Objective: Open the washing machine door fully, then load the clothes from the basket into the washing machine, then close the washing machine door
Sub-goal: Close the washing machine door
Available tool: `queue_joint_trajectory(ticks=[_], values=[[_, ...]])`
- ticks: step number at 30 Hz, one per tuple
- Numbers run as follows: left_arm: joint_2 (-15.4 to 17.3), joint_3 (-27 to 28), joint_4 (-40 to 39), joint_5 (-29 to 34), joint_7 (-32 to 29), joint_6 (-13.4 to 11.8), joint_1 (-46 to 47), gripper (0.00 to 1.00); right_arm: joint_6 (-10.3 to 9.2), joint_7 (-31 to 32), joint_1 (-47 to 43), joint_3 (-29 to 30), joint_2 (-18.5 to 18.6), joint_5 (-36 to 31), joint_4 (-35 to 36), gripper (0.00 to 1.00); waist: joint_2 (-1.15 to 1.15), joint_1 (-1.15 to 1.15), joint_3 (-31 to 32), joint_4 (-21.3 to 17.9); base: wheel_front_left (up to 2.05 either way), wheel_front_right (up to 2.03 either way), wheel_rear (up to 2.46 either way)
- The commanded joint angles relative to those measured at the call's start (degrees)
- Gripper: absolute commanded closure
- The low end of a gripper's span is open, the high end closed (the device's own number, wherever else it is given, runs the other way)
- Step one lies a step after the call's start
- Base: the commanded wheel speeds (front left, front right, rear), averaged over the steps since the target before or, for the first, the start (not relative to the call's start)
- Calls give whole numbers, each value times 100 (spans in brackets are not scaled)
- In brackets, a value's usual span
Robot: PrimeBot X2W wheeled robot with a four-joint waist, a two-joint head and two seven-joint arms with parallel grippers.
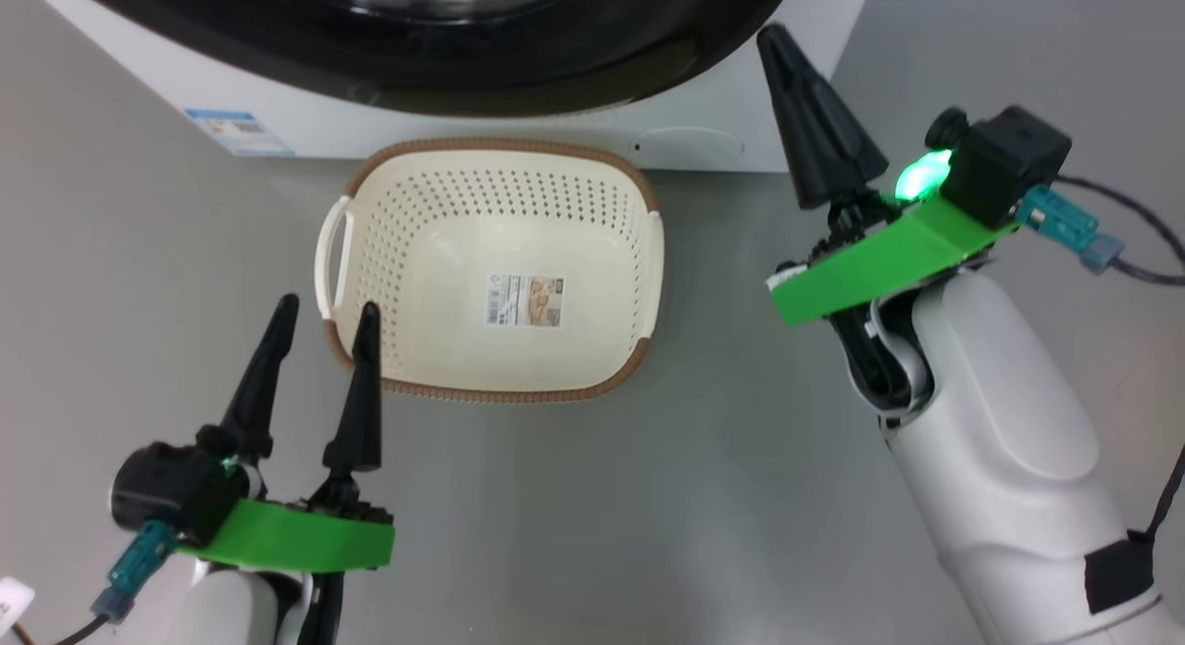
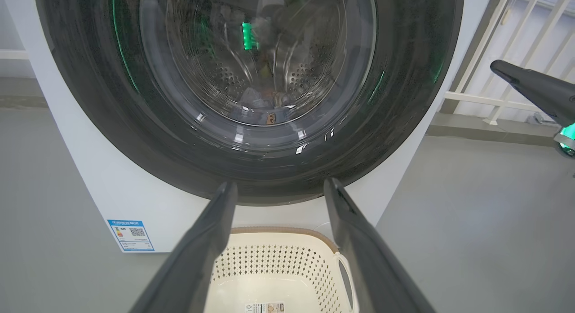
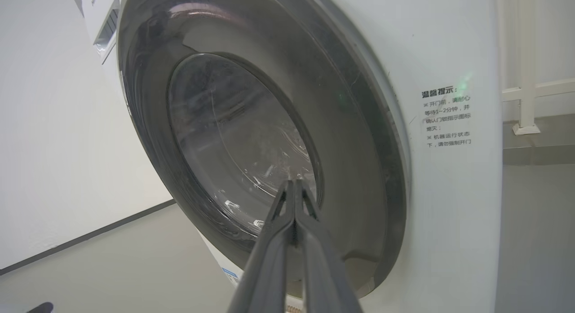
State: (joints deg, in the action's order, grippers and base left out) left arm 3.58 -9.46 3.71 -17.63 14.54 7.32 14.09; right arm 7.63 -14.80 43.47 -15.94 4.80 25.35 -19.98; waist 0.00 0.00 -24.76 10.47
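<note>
The washing machine (image 1: 518, 141) stands at the top of the head view, and its door (image 1: 555, 67) lies flush against the white front. Through the glass, a bit of blue and orange clothes (image 2: 268, 116) lies low in the drum. The basket (image 1: 417, 219) sits on the floor in front with nothing in it but its paper label. My left gripper (image 1: 330, 306) is open, fingers spread over the basket's near left corner and holding nothing. My right gripper (image 1: 774, 38) is shut and empty, its tip by the door's lower right rim (image 3: 350, 147).
A blue energy sticker (image 1: 239, 131) marks the machine's lower left front and a round cover (image 1: 687, 145) its lower right. White railing (image 2: 516, 43) stands to the machine's right. A cable (image 1: 1148, 256) trails from my right wrist. Grey floor lies all around the basket.
</note>
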Motion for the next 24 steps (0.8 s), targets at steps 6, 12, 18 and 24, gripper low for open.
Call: queue_joint_trajectory(ticks=[6, 12, 18, 24], values=[[158, 418, -154, 61, 46, 17, -283, 0, -14, -20, -692, -98, -157, -45, 320, 100, 0, 0, 533, -399, 0, 0, 0], [162, 548, -201, 152, 46, 17, -512, 0, -14, -20, -1122, -94, -137, -254, 480, 60, 0, 0, 821, -569, 0, 0, 0], [151, 708, -254, 247, 46, 17, -859, 0, -14, -20, -1646, 10, -152, -380, 616, 0, 0, 0, 1204, -746, 0, 0, 0], [97, 842, -299, 326, 46, 17, -1152, 0, -14, -20, -2257, 225, -159, -551, 784, 0, 0, 0, 1546, -879, 0, 0, 0]])
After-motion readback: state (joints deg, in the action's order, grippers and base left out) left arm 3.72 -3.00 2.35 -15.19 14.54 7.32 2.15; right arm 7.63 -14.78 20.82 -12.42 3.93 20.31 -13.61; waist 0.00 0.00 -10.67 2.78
